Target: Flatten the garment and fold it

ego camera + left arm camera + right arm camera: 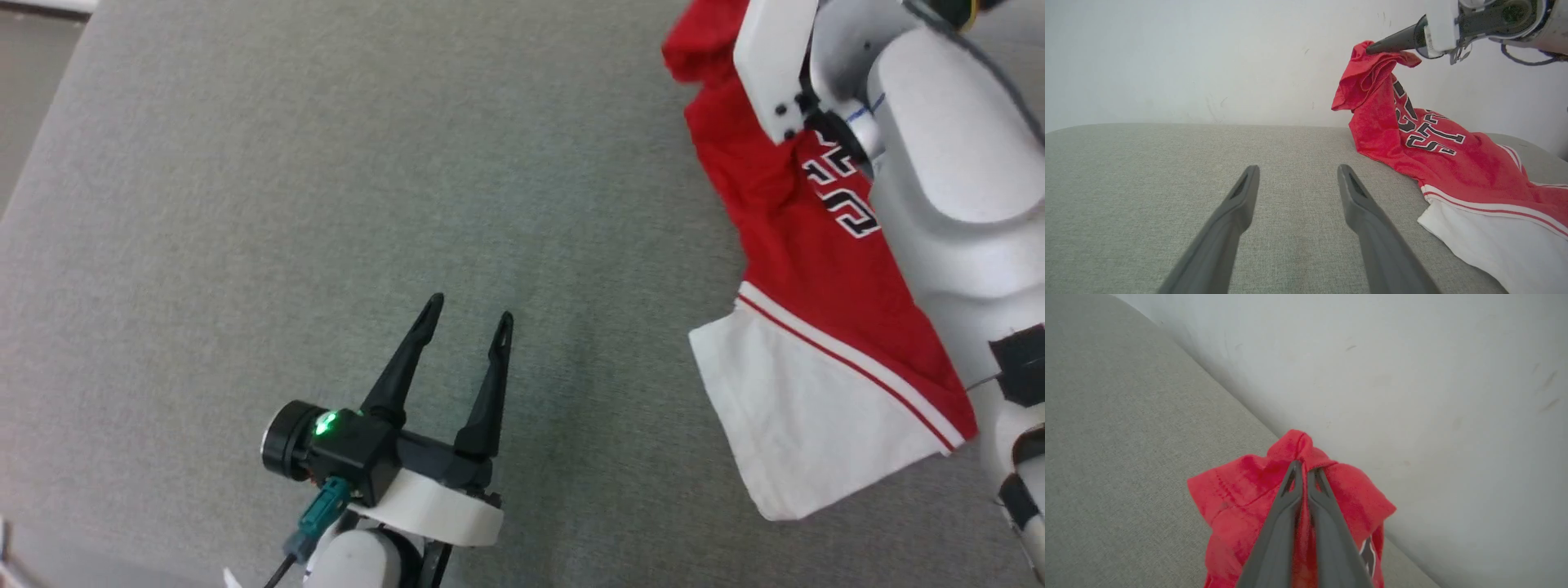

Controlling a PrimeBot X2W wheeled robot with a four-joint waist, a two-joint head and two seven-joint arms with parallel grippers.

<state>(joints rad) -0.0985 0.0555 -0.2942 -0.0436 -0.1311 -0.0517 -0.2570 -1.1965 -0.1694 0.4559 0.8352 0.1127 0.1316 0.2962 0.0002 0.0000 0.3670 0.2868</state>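
**Soft cloth, matt plastic**

The garment (1433, 163) is soft, matt cloth, red and white, with flat printed letters. The work surface (245, 204) has a grey woven cover, slightly rough. The left gripper (471, 309) and right gripper (1305, 467) have dark, smooth, matt plastic fingers. The right forearm (955, 147) shell is smooth white plastic with a soft shine. The wall (1208, 61) is matt and scuffed.

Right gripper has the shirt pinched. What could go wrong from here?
The right gripper is shut on a small bunch of the garment; it may slip out under pull.
The left gripper is open, apart from the cloth, so a one-sided lift may drag it crumpled.
It lies near the grey surface's far edge and could slide off.
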